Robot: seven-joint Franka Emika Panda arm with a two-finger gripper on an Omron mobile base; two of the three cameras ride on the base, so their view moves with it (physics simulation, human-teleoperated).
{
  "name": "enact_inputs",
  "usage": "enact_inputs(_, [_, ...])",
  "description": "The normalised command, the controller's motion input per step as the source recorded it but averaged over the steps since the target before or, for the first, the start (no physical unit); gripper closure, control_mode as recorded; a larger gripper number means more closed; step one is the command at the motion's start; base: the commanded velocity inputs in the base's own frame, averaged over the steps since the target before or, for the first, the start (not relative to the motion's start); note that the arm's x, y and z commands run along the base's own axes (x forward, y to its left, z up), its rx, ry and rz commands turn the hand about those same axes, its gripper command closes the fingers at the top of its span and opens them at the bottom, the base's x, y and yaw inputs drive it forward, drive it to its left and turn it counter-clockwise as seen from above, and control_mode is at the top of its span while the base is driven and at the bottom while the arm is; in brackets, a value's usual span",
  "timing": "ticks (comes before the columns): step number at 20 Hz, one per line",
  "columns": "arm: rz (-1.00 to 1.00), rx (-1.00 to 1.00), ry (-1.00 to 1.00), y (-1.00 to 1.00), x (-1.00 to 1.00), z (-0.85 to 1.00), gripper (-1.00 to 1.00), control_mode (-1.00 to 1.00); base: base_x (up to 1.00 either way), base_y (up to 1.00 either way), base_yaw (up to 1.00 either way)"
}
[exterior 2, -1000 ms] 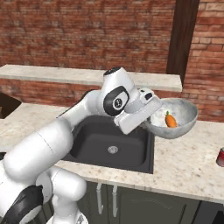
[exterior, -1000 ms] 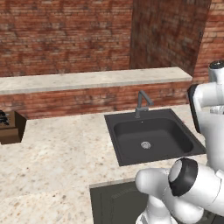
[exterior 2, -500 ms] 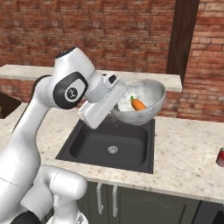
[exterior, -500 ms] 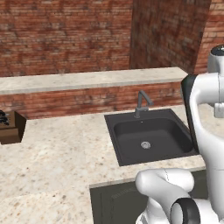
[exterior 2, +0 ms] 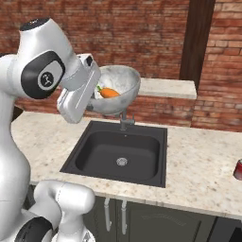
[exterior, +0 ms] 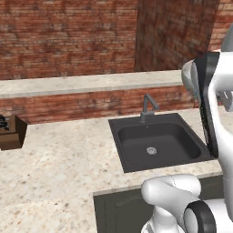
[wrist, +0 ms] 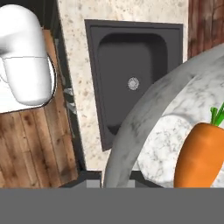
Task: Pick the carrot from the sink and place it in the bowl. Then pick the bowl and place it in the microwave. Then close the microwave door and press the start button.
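Left base view, left to right: a small brown box (exterior: 11,134) sits at the far left of the speckled stone bench (exterior: 59,164), against the brick upstand. The sink (exterior: 157,143) is set into the bench right of centre, its silver drain (exterior: 151,150) showing in the bare basin and the dark faucet (exterior: 146,108) standing at its rear edge. The white arm rises along the right edge of this view.

Right base view, left to right: the arm fills the left side, with the hand reaching to the right at upper centre. The gripper (exterior 2: 93,100) meets the near-left rim of the bowl (exterior 2: 124,81), which is held up in the air, tilted with its opening toward the camera, above the rear edge of the sink (exterior 2: 118,153) and over the faucet (exterior 2: 125,122). The carrot (exterior 2: 108,92) lies inside the bowl on its lower left wall, green top to the left. The bowl touches neither bench nor sink. A red can (exterior 2: 237,169) stands on the bench (exterior 2: 203,170) at the far right edge, well apart from the sink.

Hand view: the bowl (wrist: 140,127) rim curves across the right half, with the carrot (wrist: 199,153) inside it at lower right. The sink (wrist: 131,70) lies far behind it.

The jaws appear to be clamped on the bowl rim, though the fingertips themselves are hidden by the hand and the bowl in every view, so the grip is judged from the bowl hanging unsupported at the hand
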Motion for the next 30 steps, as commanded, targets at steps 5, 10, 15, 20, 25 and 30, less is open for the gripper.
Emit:
enact_inputs(5, [0.34, 0.08, 0.00, 0.42, 0.00, -0.01, 1.00, -1.00, 0.00, 0.00, 0.00])
enact_inputs(10, [0.12, 0.01, -0.07, 0.37, 0.00, -0.22, 1.00, -1.00, 0.00, 0.00, 0.00])
enact_inputs(15, [0.00, 0.00, -0.16, 0.03, -0.08, -0.12, 1.00, -1.00, 0.00, 0.00, 0.00])
enact_inputs(20, [0.00, 0.00, -0.02, 0.01, -0.04, 0.00, 1.00, -1.00, 0.00, 0.00, 0.00])
enact_inputs(25, [0.00, 0.00, 0.00, 0.00, 0.00, 0.00, 1.00, -1.00, 0.00, 0.00, 0.00])
enact_inputs(30, [0.00, 0.00, 0.00, 0.00, 0.00, 0.00, 1.00, 1.00, -0.28, 0.00, 0.00])
